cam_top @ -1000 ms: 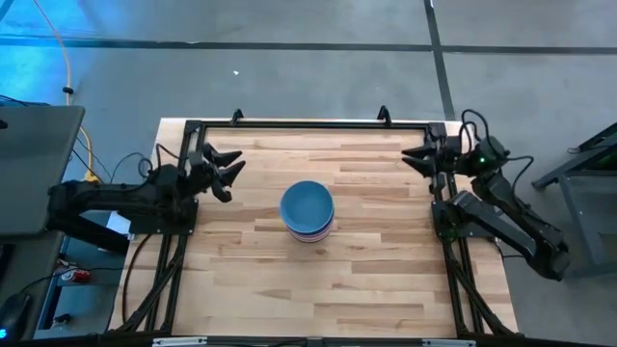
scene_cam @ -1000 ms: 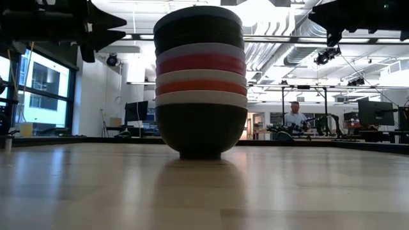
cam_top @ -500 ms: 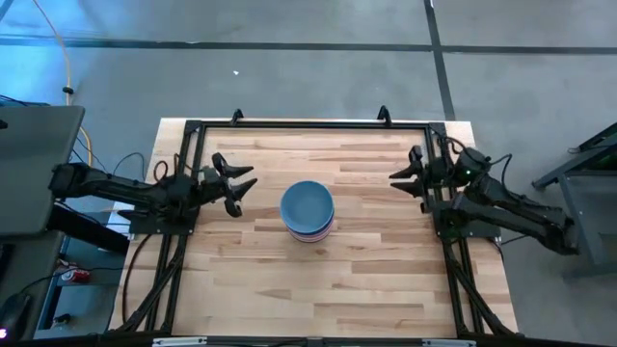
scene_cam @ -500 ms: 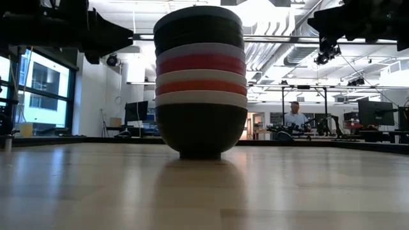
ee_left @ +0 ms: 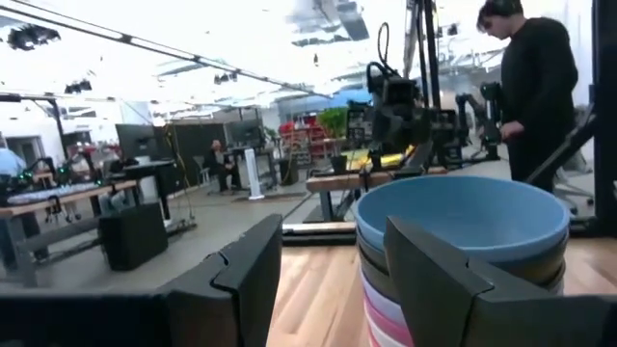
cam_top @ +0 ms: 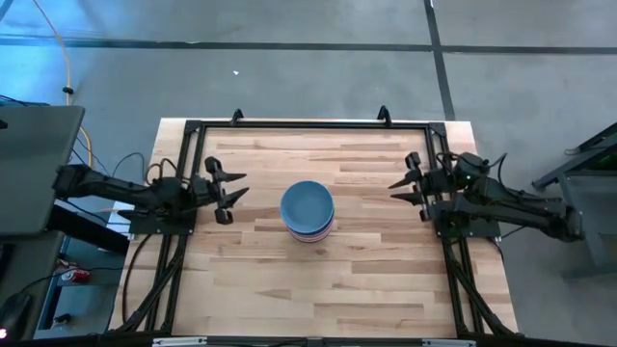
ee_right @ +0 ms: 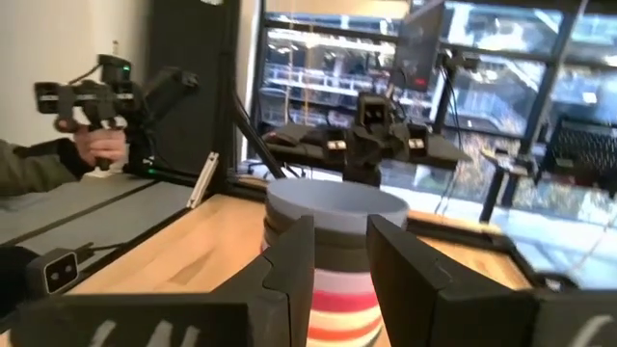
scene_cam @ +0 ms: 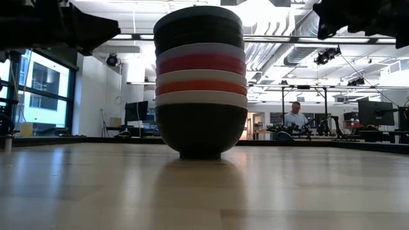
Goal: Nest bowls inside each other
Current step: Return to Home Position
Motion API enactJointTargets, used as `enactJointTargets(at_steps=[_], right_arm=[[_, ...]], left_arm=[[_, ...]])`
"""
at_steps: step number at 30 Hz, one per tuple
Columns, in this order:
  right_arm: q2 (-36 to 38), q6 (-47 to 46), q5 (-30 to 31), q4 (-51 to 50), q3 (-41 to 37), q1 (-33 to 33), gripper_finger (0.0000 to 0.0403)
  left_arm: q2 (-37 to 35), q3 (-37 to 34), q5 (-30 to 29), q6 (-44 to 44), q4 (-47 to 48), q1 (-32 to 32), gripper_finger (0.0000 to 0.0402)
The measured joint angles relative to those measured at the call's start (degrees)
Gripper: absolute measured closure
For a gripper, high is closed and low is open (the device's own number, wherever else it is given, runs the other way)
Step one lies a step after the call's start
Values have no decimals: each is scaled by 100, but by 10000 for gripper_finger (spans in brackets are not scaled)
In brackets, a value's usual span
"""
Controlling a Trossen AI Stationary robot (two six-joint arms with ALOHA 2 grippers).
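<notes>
Wooden table (cam_top: 289, 280) fills middle of my high view, black frame (cam_top: 308, 122) along its edges. Grey floor (cam_top: 289, 67) beyond; yellow cable (cam_top: 60, 48) trails in upper left. Low view: I see person (scene_cam: 295, 116) right of centre, far back; monitor (scene_cam: 374, 113) at right edge. Left wrist view: person in black (ee_left: 535, 87) stands upper right. Right wrist view: person's hand (ee_right: 96, 145) grips black controller (ee_right: 85, 96) at left edge.

The left gripper (cam_top: 231, 186) has moved slightly down the table's (cam_top: 289, 280) left edge. The right gripper (cam_top: 400, 186) has likewise come down the right edge.
</notes>
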State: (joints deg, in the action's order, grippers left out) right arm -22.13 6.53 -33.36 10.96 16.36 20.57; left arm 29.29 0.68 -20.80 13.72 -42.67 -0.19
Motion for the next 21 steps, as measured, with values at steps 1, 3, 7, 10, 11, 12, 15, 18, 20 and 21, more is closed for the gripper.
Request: enactJointTargets(at_steps=[1, 3, 7, 10, 11, 12, 15, 18, 20, 21], right_arm=[[0, 70, 0, 56, 0, -44, 311], [0, 197, 0, 120, 0, -113, 311], [0, 314, -2, 139, 0, -164, 311], [0, 393, -12, 89, 0, -163, 311], [0, 436, -24, 78, 0, -163, 311], [1, 478, -36, 76, 0, -163, 311], [4, 598, -72, 46, 0, -163, 311], [7, 600, -110, 37, 0, -160, 311], [38, 599, -164, -2, 0, -155, 311], [63, 600, -170, -20, 0, -150, 311]], left_arm=[[-120, -11, -2, -2, 131, 0, 229], [-330, -3, -17, 33, 258, 2, 229], [-612, -1, 8, 303, 301, 2, 229], [-791, -1, 1, 476, 371, 2, 229], [-848, -1, 0, 502, 431, 2, 229], [-907, -1, 4, 512, 488, 2, 229], [-1095, -1, 138, 422, 703, 2, 229], [-1292, -1, 199, 156, 1131, 2, 229], [-1421, -1, 202, -31, 1411, 2, 229], [-1475, -1, 208, -121, 1526, 2, 229]])
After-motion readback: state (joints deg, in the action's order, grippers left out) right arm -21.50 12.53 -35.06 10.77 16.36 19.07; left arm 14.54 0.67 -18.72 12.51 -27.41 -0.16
